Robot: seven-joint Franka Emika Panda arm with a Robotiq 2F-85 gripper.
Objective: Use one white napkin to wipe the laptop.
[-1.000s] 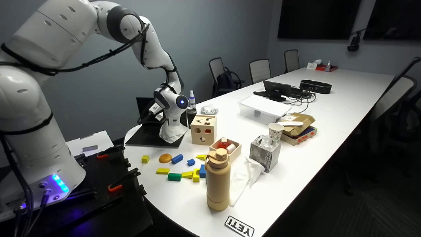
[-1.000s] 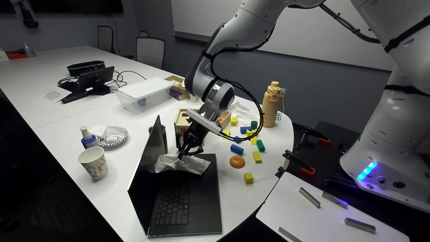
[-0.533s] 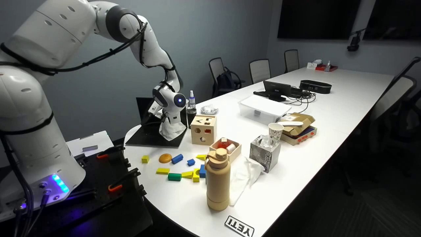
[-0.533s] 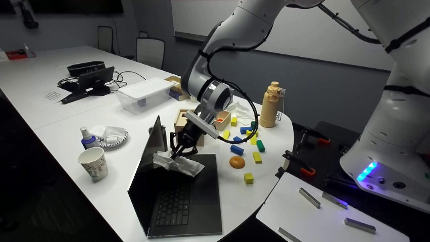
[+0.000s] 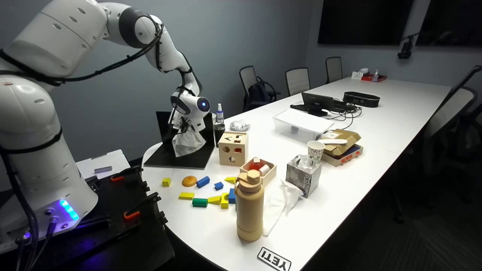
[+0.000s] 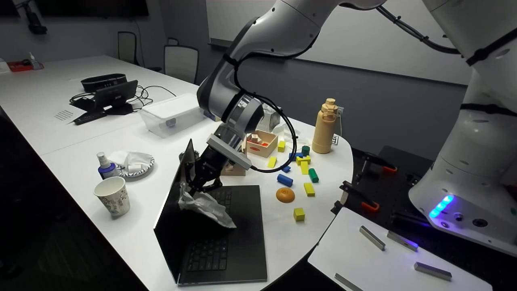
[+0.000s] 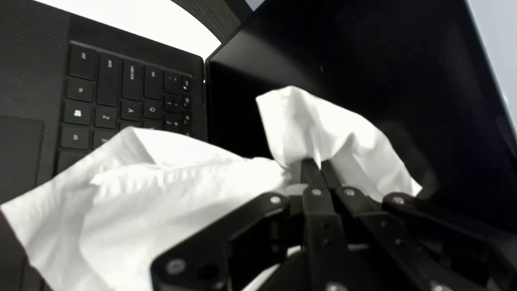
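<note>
White napkin point(image 7: 161, 218) pinched in gripper point(image 7: 319, 171), fingertips nearly together, cloth spreading to both sides, over laptop point(image 6: 226, 246). Contact with screen point(image 7: 343, 52) unclear; some keys point(image 7: 109, 81) hidden in wrist view.

The napkin point(image 7: 169, 206) looks papery, the laptop screen point(image 7: 355, 68) glossy, the shape box point(image 5: 232, 153) smooth wood

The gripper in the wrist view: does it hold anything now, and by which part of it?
The gripper holds a white napkin, pinched at a gathered spot, with more of it loose on one side than on the other.
</note>
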